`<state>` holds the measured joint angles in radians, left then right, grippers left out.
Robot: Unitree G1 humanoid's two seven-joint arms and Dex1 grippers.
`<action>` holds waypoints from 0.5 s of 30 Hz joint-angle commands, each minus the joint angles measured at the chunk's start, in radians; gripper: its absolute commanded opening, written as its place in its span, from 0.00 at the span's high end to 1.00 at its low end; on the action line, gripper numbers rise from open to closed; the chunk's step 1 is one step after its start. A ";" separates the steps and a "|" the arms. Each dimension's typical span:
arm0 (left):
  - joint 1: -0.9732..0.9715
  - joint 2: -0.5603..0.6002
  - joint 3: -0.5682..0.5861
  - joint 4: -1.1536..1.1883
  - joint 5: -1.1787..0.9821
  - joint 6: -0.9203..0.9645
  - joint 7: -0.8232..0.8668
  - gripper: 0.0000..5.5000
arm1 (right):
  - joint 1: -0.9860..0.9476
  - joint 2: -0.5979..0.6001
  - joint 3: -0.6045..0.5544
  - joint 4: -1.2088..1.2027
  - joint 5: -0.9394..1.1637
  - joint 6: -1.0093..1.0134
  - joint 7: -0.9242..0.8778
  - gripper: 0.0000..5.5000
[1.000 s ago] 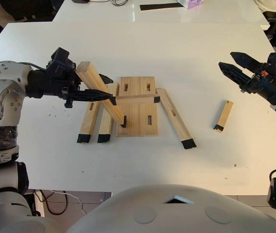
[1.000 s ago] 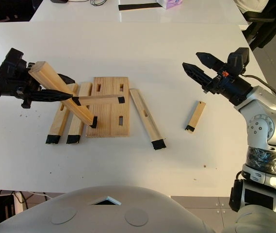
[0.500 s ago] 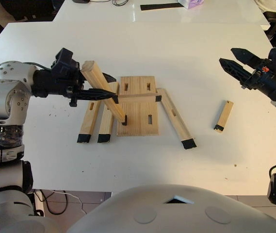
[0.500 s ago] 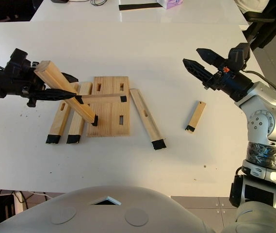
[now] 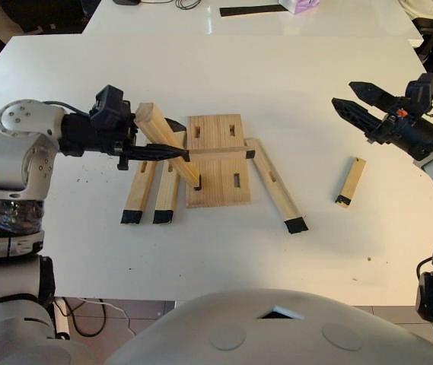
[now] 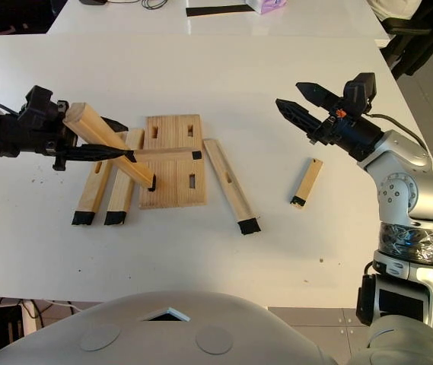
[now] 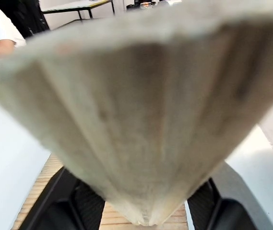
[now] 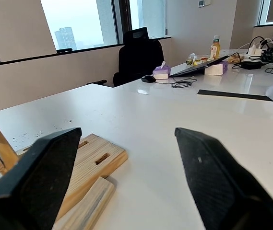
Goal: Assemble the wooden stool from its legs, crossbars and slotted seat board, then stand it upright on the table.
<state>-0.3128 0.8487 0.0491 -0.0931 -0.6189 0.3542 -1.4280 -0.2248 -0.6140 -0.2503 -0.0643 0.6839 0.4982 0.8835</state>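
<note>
My left jaws, clamped on the tilted leg [image 5: 167,143], have edged inward, and its foot seems to push the slotted seat board [image 5: 218,179] askew on the bench [image 5: 277,84]. It looks unslotted yet. My right jaws, wide open and empty, have drifted closer.

— Where does the head pair look from?
— From above, behind the arms. It faces forward and down over the white surface [image 5: 277,84]. Both eyes share the whole spread, with the seat board [image 5: 216,190] near the middle, the right eye's picture sitting slightly off sideways from the left's.
— And the left wrist camera?
— It sits very close against a wooden leg [image 7: 146,120], which blocks nearly all its outlook.
— The right wrist one?
— It is low over the surface, looking out between the fingers [image 8: 35,182] of the right pincer [image 8: 126,133] toward the seat board, which the head views also cover.
</note>
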 commanded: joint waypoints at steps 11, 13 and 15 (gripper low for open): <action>0.116 0.066 -0.114 -0.073 0.083 0.003 -0.013 0.63 | 0.057 0.069 0.021 -0.080 -0.002 0.003 -0.081 0.35; 0.111 0.066 -0.132 -0.062 0.091 -0.001 -0.016 0.63 | 0.071 0.086 0.022 -0.095 0.001 0.002 -0.095 0.35; 0.093 0.067 -0.156 -0.052 0.099 0.005 -0.021 0.63 | 0.092 0.100 0.017 -0.110 0.002 -0.001 -0.109 0.35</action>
<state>-0.2701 0.9050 -0.0017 -0.1750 -0.5886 0.3073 -1.4030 -0.1554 -0.5268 -0.2332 -0.1520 0.6859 0.4988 0.7906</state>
